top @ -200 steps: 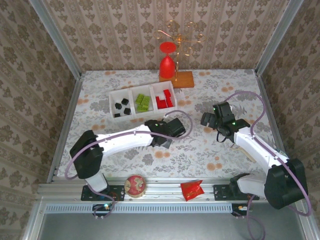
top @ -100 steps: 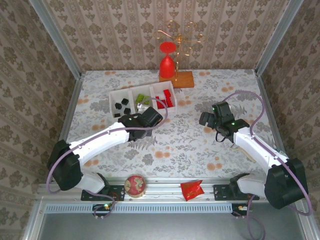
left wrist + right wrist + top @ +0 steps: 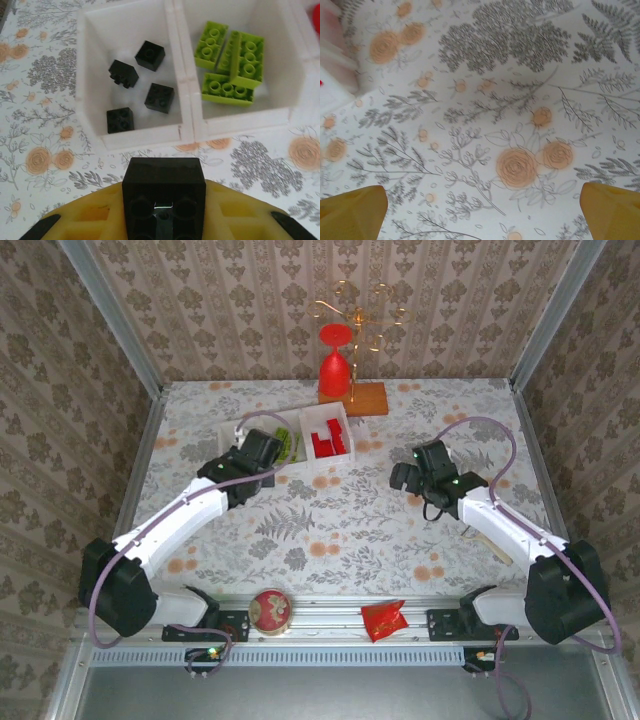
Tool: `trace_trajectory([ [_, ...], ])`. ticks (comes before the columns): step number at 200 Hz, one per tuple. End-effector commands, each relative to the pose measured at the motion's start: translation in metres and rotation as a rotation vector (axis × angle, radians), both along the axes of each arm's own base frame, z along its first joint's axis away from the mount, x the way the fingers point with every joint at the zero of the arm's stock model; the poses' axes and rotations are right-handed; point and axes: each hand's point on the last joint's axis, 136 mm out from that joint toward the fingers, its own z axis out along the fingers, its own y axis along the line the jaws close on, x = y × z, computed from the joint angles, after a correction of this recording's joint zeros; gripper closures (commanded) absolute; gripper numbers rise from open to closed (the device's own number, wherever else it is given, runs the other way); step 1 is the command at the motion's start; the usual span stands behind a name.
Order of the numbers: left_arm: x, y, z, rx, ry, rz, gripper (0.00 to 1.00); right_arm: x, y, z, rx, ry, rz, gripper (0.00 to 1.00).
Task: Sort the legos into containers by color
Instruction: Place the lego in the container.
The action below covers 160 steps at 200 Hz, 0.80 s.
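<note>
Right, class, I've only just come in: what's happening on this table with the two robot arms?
Bricks are being sorted by colour. The left fingers are shut on a black brick, held close to the white tray. Its left compartment already holds four black bricks, the middle one holds green bricks, and the right one holds red bricks. The right fingers are open and empty above the flowered table.

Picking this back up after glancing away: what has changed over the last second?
The left gripper, still shut on a black brick, swung left and away from mid-table to the tray's left end, by the black compartment. The right gripper stayed open and barely shifted; the red bricks are unchanged.
</note>
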Motion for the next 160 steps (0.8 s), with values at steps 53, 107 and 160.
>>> trace_trajectory([
  [53,0.060,0.037,-0.020,-0.031,0.042,0.039,0.71,0.013,-0.001,0.009,-0.038,0.010,-0.056,0.00],
  [107,0.093,0.051,-0.045,-0.046,0.075,0.067,0.69,0.022,0.005,0.002,-0.058,0.042,-0.057,0.00],
  [160,0.114,0.048,-0.059,-0.061,0.085,0.057,0.63,0.027,0.009,0.000,-0.079,0.060,-0.054,0.00],
])
